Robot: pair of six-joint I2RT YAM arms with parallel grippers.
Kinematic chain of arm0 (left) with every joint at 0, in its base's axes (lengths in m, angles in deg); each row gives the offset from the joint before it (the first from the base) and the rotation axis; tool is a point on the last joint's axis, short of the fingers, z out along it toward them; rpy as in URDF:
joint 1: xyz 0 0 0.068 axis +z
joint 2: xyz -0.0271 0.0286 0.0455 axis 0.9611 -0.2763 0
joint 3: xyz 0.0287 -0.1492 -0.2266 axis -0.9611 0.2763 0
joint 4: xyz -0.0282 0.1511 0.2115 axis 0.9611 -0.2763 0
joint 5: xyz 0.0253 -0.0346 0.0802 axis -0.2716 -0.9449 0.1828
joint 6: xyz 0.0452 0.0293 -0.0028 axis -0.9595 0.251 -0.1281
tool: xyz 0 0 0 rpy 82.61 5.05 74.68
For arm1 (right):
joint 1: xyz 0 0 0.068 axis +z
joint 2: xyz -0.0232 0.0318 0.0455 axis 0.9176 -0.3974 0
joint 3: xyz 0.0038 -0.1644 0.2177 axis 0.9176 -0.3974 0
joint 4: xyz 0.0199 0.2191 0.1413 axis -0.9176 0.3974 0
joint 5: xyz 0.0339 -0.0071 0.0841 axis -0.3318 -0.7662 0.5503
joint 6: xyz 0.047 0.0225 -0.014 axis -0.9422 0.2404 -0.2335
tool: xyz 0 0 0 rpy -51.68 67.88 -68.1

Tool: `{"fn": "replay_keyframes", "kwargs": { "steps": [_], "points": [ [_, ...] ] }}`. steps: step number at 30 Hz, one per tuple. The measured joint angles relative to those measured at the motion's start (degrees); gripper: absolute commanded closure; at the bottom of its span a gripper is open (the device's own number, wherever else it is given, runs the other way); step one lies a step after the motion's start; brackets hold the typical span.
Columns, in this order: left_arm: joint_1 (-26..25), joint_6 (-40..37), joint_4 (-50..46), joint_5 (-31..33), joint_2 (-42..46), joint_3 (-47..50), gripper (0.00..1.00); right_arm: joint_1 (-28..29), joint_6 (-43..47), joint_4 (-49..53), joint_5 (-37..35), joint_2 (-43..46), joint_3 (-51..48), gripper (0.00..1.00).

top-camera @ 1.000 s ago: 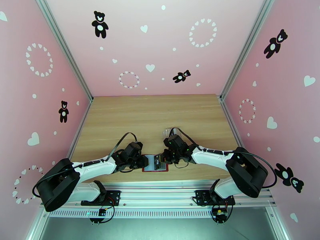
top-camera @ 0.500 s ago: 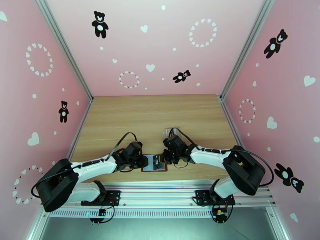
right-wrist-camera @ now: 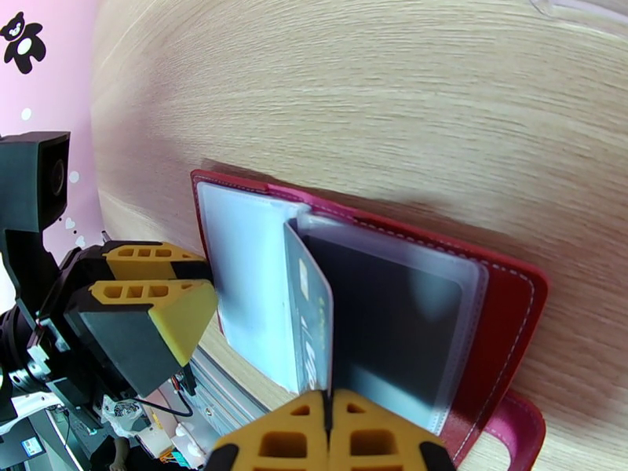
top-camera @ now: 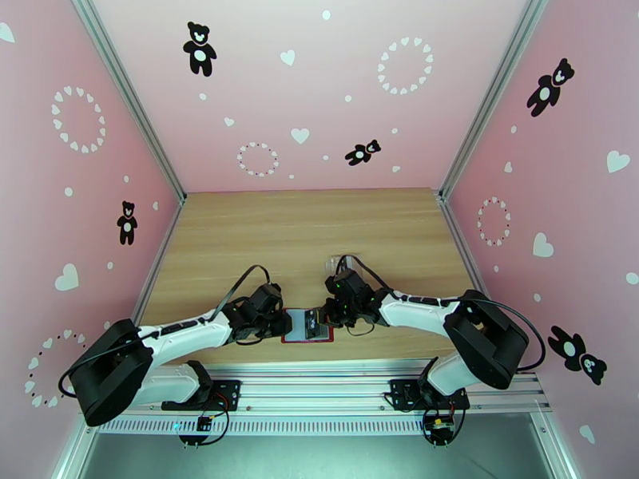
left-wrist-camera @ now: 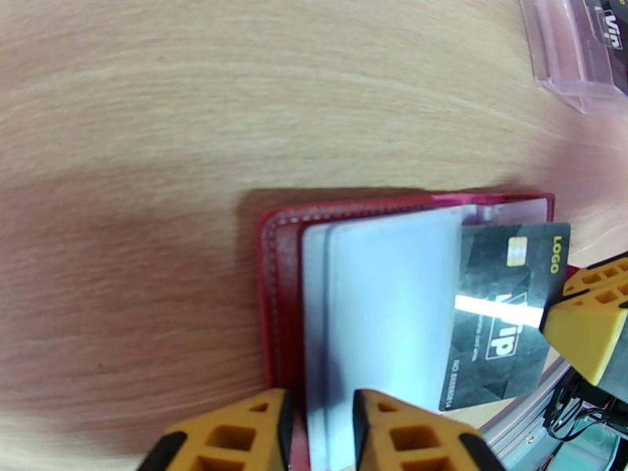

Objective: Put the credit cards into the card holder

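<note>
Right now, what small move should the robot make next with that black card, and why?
Probably slide the black card further into the grey sleeve, toward the left gripper: the right gripper pinches its outer end, most of it sticks out, and the left gripper steadies the card holder.

Shows a clear plastic tray point(left-wrist-camera: 565, 68) near the middle of the wooden tabletop point(top-camera: 303, 221), away from its edges, amid pink walls point(top-camera: 319, 81) with bear decals point(top-camera: 199, 48) and hearts point(top-camera: 299, 135).
</note>
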Motion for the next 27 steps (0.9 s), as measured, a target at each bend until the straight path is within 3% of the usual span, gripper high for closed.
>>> {"fn": "replay_keyframes", "kwargs": {
  "steps": [27],
  "points": [
    [-0.04,0.02,1.01,0.09,-0.07,0.48,0.76,1.88,-3.28,-3.34,-0.52,-2.67,0.0,1.0]
  ]
}}
